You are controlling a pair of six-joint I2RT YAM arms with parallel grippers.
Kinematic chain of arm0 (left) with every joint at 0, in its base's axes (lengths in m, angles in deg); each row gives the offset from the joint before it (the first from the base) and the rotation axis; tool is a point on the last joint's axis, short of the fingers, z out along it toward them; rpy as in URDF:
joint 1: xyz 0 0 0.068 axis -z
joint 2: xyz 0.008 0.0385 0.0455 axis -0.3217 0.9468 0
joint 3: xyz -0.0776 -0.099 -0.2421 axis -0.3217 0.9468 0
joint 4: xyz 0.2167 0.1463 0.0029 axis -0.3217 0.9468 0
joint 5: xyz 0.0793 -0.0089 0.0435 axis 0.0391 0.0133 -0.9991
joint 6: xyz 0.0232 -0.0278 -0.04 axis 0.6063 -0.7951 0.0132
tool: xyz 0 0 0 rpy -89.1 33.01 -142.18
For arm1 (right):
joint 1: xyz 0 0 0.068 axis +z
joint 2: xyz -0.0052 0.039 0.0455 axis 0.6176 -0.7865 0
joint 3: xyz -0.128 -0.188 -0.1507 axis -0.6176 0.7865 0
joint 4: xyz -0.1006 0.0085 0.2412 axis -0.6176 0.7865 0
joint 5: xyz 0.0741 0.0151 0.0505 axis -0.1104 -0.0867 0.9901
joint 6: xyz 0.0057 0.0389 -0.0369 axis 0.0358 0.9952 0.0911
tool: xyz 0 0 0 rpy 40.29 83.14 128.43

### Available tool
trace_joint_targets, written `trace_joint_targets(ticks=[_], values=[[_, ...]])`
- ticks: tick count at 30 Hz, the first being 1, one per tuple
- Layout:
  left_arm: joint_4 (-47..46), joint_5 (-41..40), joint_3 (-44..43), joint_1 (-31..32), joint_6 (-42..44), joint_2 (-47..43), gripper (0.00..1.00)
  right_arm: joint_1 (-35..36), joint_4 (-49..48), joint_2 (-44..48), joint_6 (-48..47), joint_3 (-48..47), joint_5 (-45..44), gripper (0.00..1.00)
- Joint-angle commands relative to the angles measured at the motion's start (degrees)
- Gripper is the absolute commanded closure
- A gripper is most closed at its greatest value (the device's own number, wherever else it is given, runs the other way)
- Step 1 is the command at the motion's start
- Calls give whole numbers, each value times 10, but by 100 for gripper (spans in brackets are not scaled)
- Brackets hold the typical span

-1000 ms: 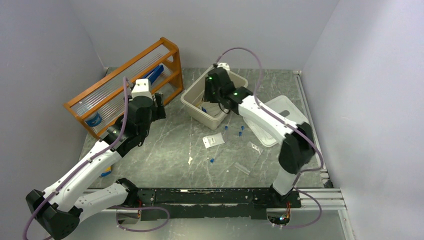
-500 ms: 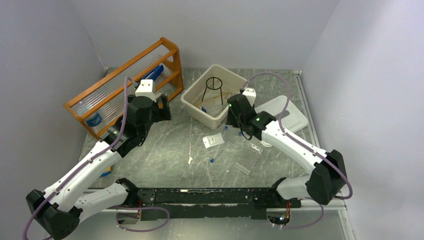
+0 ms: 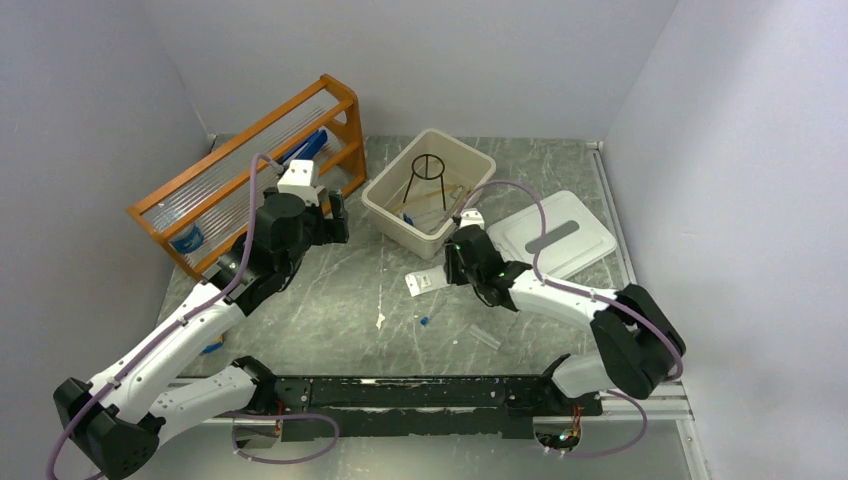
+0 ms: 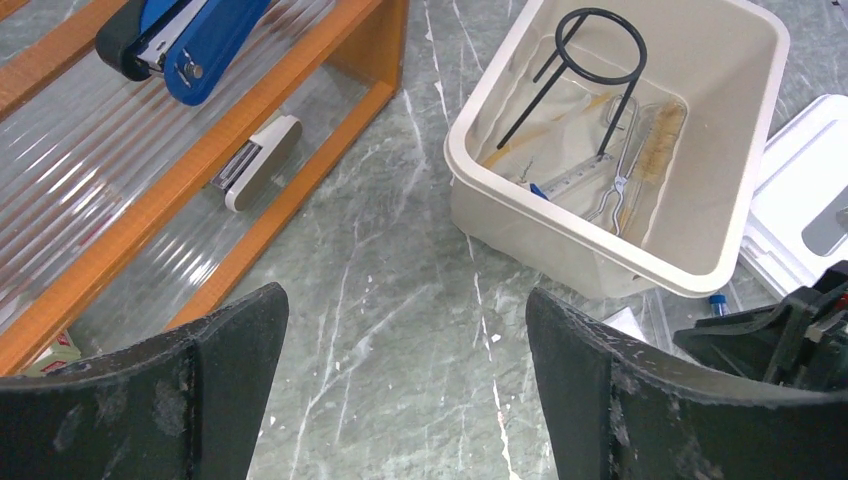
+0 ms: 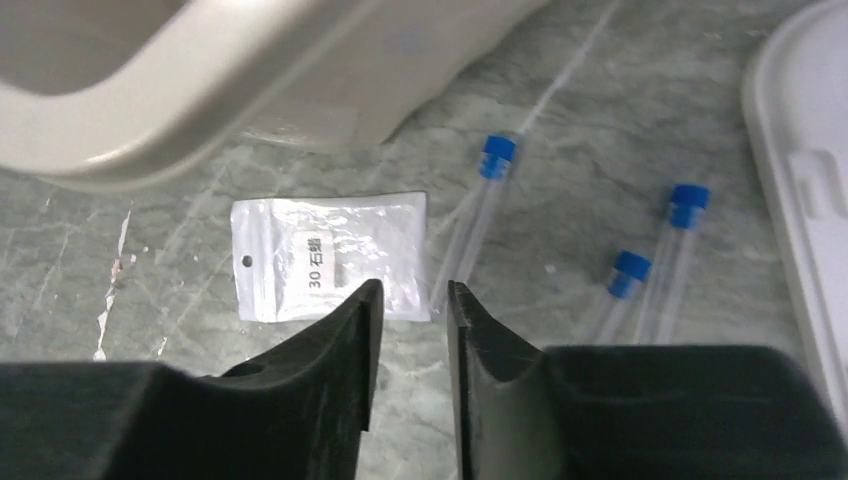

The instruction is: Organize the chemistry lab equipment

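Right gripper: jaws narrow, nothing between. White packet just ahead-left of tips, blue-capped vial just ahead-right. Left gripper: wide, empty; tub ahead-right.

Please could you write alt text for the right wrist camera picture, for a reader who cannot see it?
The right gripper, jaws narrowly apart, hovers over the right edge of a white packet on the table. Three blue-capped vials lie to the packet's right, and a beige tub fills the top left.
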Motion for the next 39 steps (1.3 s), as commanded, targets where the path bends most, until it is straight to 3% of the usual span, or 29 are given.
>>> trace_joint_targets(ticks=[1, 4, 11, 16, 23, 30, 34, 39], values=[[-22, 9, -1, -3, 11, 5, 8, 10, -96, -34, -66, -10, 33, 71], [-22, 7, 0, -3, 11, 8, 8, 15, -105, -64, -81, -19, 44, 72], [-24, 6, -3, -3, 13, 12, 8, 23, -124, -114, -94, -7, 53, 55], [-24, 2, -1, -3, 14, 13, 9, 29, -126, -144, -102, -19, 30, 55], [-17, -17, -3, -3, 10, 8, 9, 51, -72, -170, -90, -27, -27, 69], [-31, -25, 9, -3, 10, -9, 9, 83, -34, -159, -65, -31, -41, 94], [-22, -30, 5, -3, 8, -6, 10, 87, -20, -116, -57, -37, -15, 100], [-18, -35, 3, -3, 4, -7, 10, 86, -17, -40, -68, -42, 65, 100]])
